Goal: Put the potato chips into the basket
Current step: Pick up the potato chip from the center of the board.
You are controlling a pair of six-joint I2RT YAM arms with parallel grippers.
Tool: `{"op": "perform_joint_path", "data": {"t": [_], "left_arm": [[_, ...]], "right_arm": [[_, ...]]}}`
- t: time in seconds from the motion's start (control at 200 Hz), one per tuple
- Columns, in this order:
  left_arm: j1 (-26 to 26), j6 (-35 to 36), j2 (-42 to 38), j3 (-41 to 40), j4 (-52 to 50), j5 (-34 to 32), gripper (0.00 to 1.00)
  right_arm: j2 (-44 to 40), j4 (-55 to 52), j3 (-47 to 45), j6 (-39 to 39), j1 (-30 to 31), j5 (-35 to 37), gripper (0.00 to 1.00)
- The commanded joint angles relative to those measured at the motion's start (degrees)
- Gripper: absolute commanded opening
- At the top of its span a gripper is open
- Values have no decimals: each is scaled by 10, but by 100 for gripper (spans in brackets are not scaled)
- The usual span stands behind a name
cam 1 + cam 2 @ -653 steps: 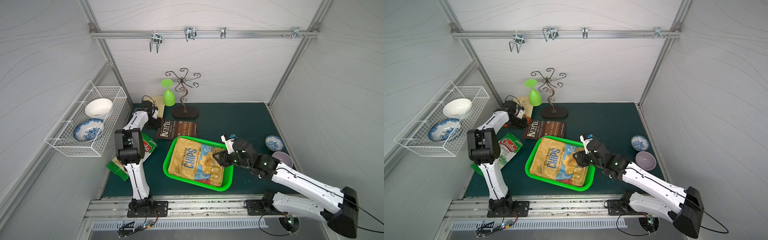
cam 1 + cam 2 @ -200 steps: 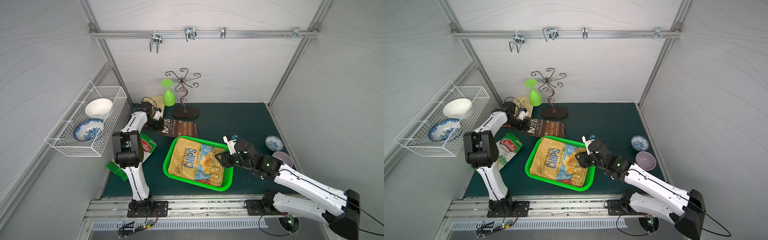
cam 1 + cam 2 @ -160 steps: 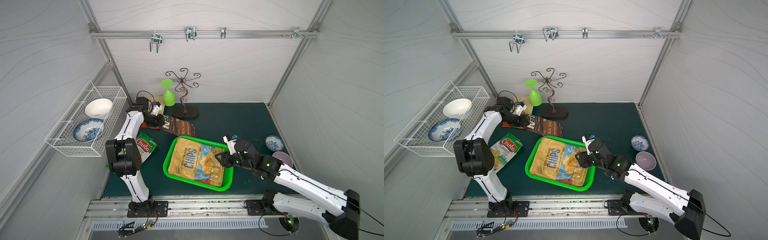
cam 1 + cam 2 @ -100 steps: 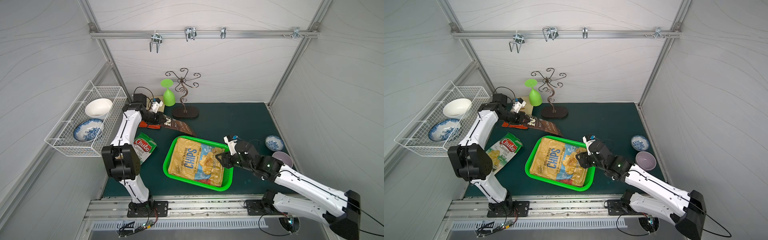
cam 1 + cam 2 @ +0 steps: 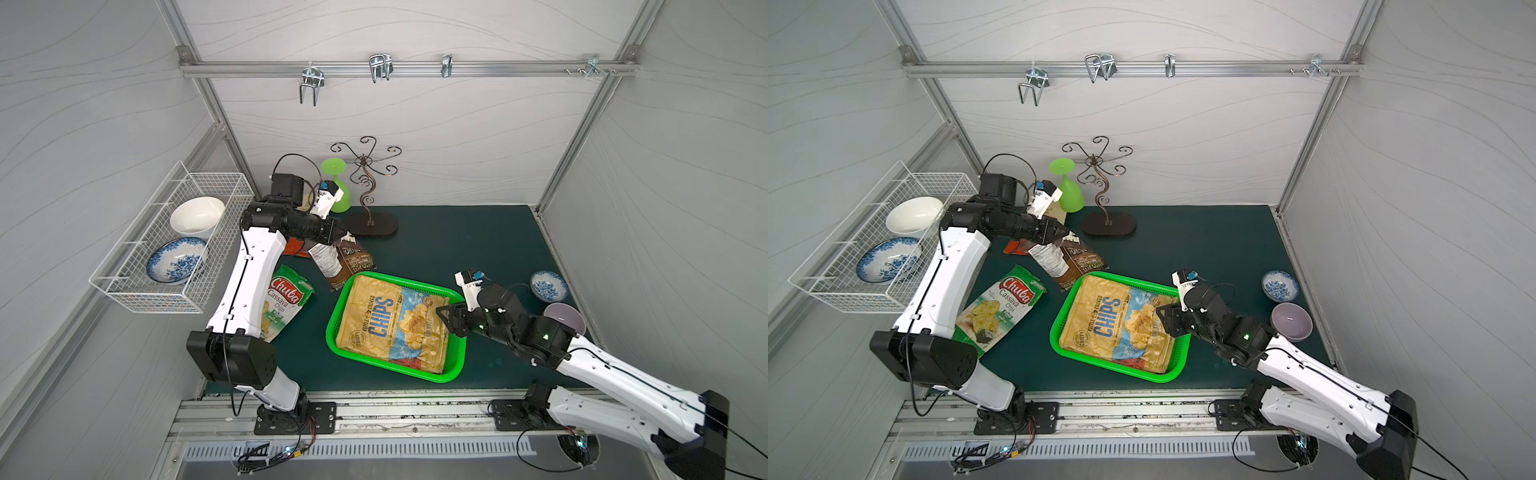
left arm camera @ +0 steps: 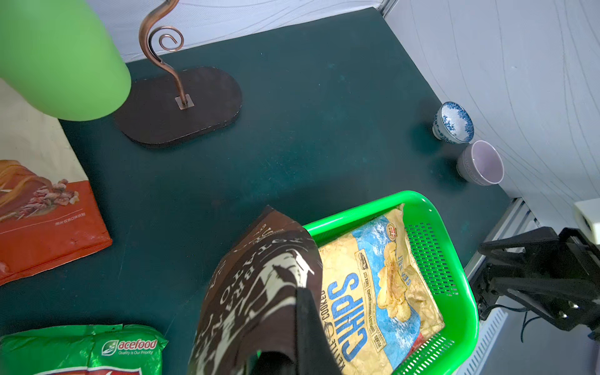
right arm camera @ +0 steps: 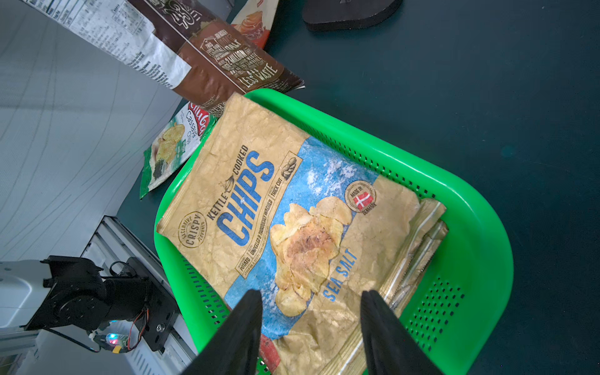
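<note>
Hanging from the clenched left jaws, a brown crinkly "Kettle" chip bag [image 5: 349, 259] is held clear of the dark green surface [image 5: 449, 249], as is seen in both top views. Its top edge is pinched between those jaws. Its free lower corner is seen just over one corner of the bright green perforated plastic basket [image 5: 390, 365]; whether bag and rim touch cannot be told. In the left wrist view the bag is draped directly below the jaws.

The right jaws are released. Their two black fingers [image 7: 246, 324] are parted above the "SEA SALT" end of a flat tan "CHIPS" bag [image 7: 259, 201], and nothing is clasped between them. That tan bag is laid inside the basket and fills most of it. The edge of a second tan bag [image 7: 431, 220] is seen under it, just ahead of the right jaws.

Below and behind the left jaws a flat orange-red bag [image 5: 296, 248] is laid on the surface. Further back along the left arm [image 5: 257, 270], a green and white "Chuba Cassava Chips" bag [image 5: 284, 303] is laid flat, apart from the basket.

Near the left jaws an upturned green goblet [image 5: 336, 195] and a brown scrolled metal stand [image 5: 370, 224] are set. Behind the right jaws a small blue-and-white bowl [image 5: 549, 286] and a lilac bowl [image 5: 564, 318] are set side by side.
</note>
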Motion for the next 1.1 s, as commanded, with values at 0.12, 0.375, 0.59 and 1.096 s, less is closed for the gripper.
{"op": "perform_joint_path", "data": {"t": [0.12, 0.375, 0.59, 1.096], "left_arm": [[-28, 17, -18, 81, -16, -10, 0], [-63, 15, -14, 145, -63, 22, 0], [-113, 46, 27, 233, -172, 77, 0], [-258, 111, 67, 306, -287, 91, 0]], "right_arm": [[-20, -1, -10, 6, -2, 19, 52], [-36, 4, -9, -5, -2, 12, 53], [-79, 8, -12, -39, -2, -1, 61], [-125, -19, -30, -23, -5, 15, 61]]}}
